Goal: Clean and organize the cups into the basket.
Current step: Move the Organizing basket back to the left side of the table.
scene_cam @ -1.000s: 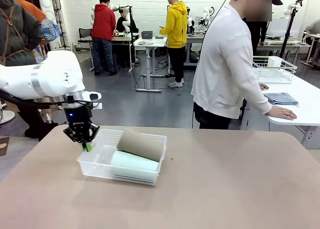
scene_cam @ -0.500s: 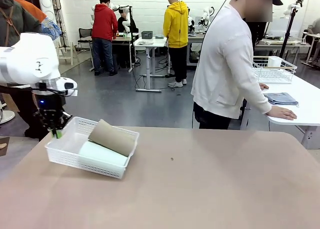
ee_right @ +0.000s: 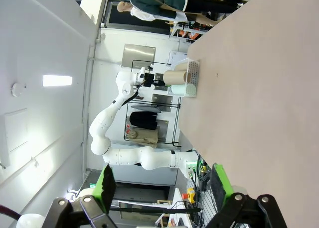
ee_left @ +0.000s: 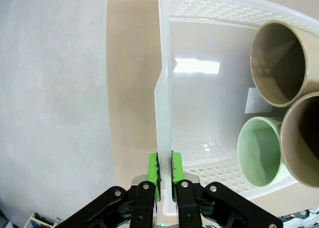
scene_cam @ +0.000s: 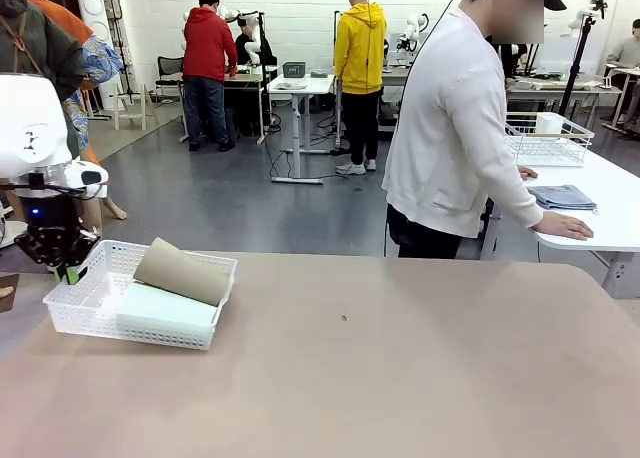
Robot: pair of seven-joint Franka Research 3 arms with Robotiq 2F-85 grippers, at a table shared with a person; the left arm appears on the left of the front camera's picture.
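Beige tabletop (scene_cam: 400, 378) carries the shallow white lattice plastic basket (scene_cam: 100, 323) at its far left; a brown tumbler (scene_cam: 182, 271) lies over a mint one (scene_cam: 165, 305) inside. From the left wrist, the left gripper (ee_left: 165, 171) pinches the basket wall. From the right wrist, the right gripper (ee_right: 162, 185) hangs open, holding nothing.

Front camera faces across table (scene_cam: 420, 378); wrist cameras share basket (ee_left: 164, 78).
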